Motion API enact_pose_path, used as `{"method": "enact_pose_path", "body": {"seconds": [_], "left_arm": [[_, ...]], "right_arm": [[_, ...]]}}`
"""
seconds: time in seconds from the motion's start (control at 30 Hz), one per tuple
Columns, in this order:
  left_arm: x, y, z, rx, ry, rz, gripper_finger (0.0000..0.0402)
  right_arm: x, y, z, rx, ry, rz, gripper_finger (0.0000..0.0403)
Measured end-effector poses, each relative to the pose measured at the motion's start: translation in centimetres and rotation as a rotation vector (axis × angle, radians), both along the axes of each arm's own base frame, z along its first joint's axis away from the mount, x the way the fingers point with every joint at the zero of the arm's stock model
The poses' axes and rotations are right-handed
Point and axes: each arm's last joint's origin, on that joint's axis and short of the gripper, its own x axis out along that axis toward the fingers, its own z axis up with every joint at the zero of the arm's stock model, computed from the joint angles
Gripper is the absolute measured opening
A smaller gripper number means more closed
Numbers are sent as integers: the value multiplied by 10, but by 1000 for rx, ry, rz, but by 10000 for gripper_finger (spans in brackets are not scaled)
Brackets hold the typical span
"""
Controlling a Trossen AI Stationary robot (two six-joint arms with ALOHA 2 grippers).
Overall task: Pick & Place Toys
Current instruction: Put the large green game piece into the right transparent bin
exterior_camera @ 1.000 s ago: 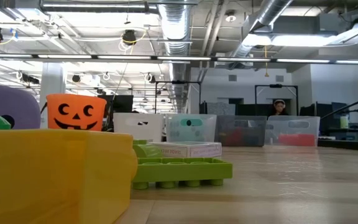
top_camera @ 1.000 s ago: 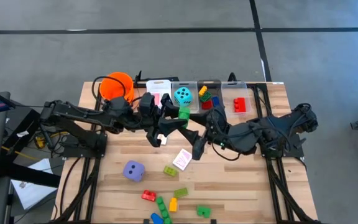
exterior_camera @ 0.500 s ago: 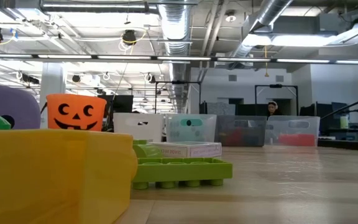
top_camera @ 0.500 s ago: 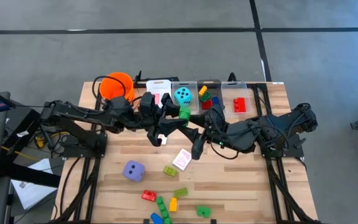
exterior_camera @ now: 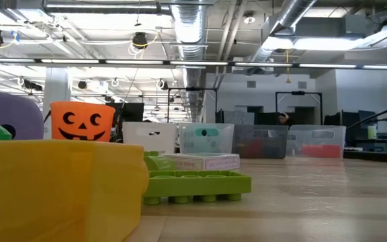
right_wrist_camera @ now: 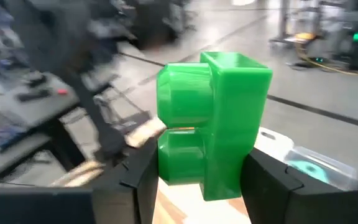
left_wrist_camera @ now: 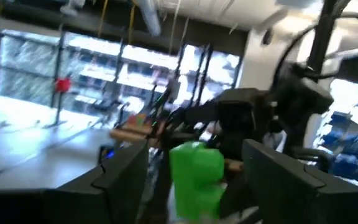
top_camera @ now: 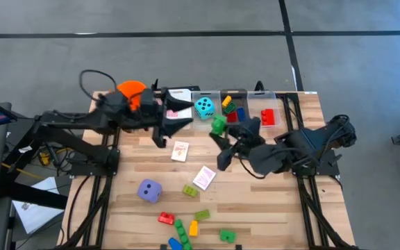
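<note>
Over table (top_camera: 269, 201), right pincer (top_camera: 219, 127) now clamps green brick (top_camera: 218, 126); left pincer (top_camera: 180, 115) withdrew, apart.

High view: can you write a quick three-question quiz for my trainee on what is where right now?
1. True or false: the right end effector is holding the green brick.
2. The teal die sits: A) in a clear bin; B) on the bare tabletop; C) in the orange bucket.
3. What colour is the other die, out on the wooden tabletop?

Key: 1 true; 2 A; 3 purple.
</note>
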Motion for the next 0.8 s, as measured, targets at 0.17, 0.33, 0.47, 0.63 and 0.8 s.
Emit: {"method": "enact_pose_path", "body": {"seconds": [0.17, 0.33, 0.47, 0.63, 0.8], "left_arm": [[-31, 9, 9, 3, 50, 35, 254], [-54, 11, 14, 4, 75, 42, 248], [-61, 11, 13, 4, 103, 43, 244], [-60, 11, 8, 6, 148, 43, 242], [-54, 11, 0, 5, 214, 43, 242]], "right_arm": [[-26, -17, -10, 49, 82, -123, 173], [-54, -47, -23, 75, 237, -293, 173], [-63, -73, -25, 85, 273, -343, 172], [-75, -115, -39, 107, 370, -462, 172], [-102, -156, -64, 124, 499, -606, 172]]}}
